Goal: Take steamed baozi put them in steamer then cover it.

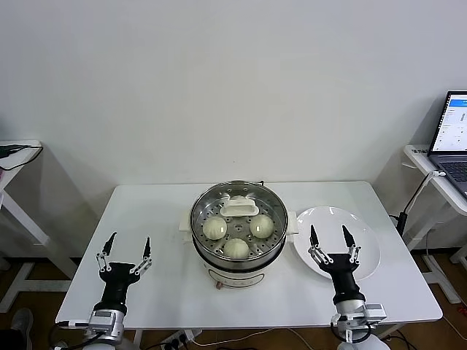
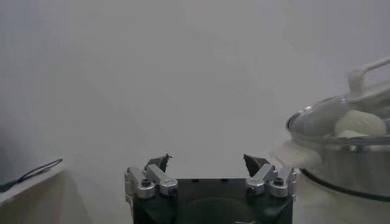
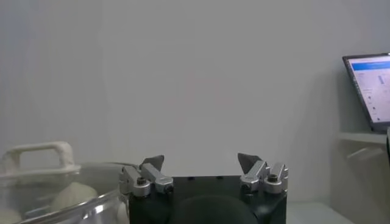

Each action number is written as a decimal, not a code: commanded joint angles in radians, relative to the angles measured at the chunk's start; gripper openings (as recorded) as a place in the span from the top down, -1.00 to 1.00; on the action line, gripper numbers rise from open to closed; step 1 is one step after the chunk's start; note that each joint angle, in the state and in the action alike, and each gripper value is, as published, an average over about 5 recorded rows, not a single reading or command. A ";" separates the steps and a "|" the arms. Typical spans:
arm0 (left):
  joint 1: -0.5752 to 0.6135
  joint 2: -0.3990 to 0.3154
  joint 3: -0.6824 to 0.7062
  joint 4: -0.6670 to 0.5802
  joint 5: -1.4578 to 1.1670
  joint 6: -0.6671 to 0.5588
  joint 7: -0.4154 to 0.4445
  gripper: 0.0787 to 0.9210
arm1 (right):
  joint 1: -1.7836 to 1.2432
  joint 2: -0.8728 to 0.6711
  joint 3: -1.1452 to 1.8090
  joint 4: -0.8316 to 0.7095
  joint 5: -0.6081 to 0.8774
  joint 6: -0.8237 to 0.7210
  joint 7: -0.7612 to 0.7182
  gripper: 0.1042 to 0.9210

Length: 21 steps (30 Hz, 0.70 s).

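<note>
Three cream-white pleated dough buns [image 1: 236, 235], shiny round stainless-steel steamer pot [image 1: 219, 260] with hole-dotted steel tray, clear round glass lid [image 1: 201, 207] with cream-white rectangular handle, flat round white plate [image 1: 368, 248] at right, white rectangular table [image 1: 168, 292], black-and-silver grippers near.

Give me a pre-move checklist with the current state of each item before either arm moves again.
1. Cover seated on the steamer: ok.
2. Baozi inside under the glass: three visible, a fourth cannot tell.
3. Plate free of buns: ok.
4. Left gripper open, empty, apart from the pot: ok.
5. Right gripper open, empty, over the plate: ok.
</note>
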 commanded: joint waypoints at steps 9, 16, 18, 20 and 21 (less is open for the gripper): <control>0.014 -0.008 -0.021 0.009 -0.042 -0.026 0.011 -0.77 | -0.007 -0.001 0.008 0.021 -0.018 -0.040 0.010 -0.76; 0.020 -0.007 -0.023 -0.004 -0.042 -0.027 0.011 -0.77 | -0.015 -0.001 0.010 0.023 -0.025 -0.044 0.018 -0.76; 0.021 -0.008 -0.022 -0.008 -0.042 -0.027 0.011 -0.77 | -0.017 -0.001 0.011 0.025 -0.026 -0.045 0.019 -0.76; 0.022 -0.008 -0.022 -0.010 -0.042 -0.027 0.011 -0.77 | -0.019 -0.001 0.011 0.027 -0.027 -0.046 0.021 -0.76; 0.022 -0.008 -0.022 -0.011 -0.042 -0.027 0.011 -0.77 | -0.020 -0.001 0.011 0.028 -0.028 -0.046 0.021 -0.76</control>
